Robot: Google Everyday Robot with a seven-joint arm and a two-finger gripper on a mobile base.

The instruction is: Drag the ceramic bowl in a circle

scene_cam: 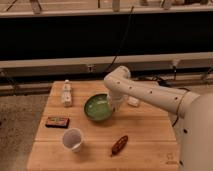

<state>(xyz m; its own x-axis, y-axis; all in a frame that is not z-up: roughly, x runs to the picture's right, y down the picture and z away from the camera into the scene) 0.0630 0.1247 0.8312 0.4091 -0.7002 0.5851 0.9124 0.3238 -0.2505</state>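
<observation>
The green ceramic bowl (pixel 98 108) is held just above the wooden table (pixel 150 135), a little back of its middle. My white arm comes in from the right and bends down to it. The gripper (pixel 116 103) is at the bowl's right rim, closed on it, and the wrist hides that part of the rim.
A white bottle (pixel 66 93) lies at the back left. A dark flat packet (pixel 57 121) is at the left. A translucent plastic cup (pixel 73 139) stands front left of the bowl. A brown snack item (pixel 119 145) lies in front. A white object (pixel 133 101) sits behind the arm.
</observation>
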